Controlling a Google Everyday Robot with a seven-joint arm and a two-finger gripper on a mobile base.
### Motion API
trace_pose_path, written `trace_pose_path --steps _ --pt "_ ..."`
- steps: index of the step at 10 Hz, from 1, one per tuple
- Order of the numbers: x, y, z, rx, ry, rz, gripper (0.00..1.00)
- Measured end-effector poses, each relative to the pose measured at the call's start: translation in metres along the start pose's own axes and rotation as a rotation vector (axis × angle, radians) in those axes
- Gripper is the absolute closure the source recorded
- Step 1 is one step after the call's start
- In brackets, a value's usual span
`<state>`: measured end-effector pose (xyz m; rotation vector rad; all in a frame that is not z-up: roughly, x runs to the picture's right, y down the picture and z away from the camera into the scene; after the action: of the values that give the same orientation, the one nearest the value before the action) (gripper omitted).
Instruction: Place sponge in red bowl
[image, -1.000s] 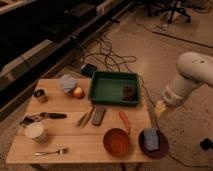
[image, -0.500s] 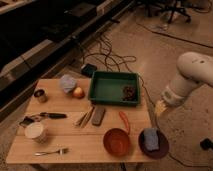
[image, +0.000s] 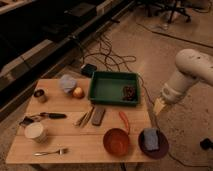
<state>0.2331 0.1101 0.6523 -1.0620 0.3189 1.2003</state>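
The sponge (image: 151, 138), a small blue-grey block, lies on a dark maroon plate (image: 161, 149) at the table's front right corner. To its left, close beside the plate, the orange-red bowl (image: 116, 141) stands with nothing in it. My gripper (image: 159, 106) hangs off the table's right edge, above and behind the sponge, apart from it. Its pale fingers are shut to a point and hold nothing. The white arm (image: 192, 70) reaches in from the right.
A green tray (image: 107, 92) with a dark object stands at the back. A dark slab (image: 98, 115), an orange stick (image: 124, 121), a pale lump (image: 67, 83), a fruit (image: 78, 92), a can (image: 40, 95), a white cup (image: 36, 132) and a fork (image: 50, 151) lie about. Cables cross the floor behind.
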Motion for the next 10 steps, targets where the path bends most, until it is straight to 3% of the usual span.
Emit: trace_pose_path --steps 3,5,6,8,10 --pt "0.0 -0.005 0.007 -0.002 0.051 0.038 1.0" --pt "0.008 -0.007 0.003 0.077 0.054 0.058 1.0" --pt "0.009 -0.002 0.004 0.139 0.057 0.059 1.0" --pt "0.011 -0.003 0.01 0.184 0.06 0.063 0.94" --pt "0.011 -0.008 0.025 0.219 0.034 0.049 0.9"
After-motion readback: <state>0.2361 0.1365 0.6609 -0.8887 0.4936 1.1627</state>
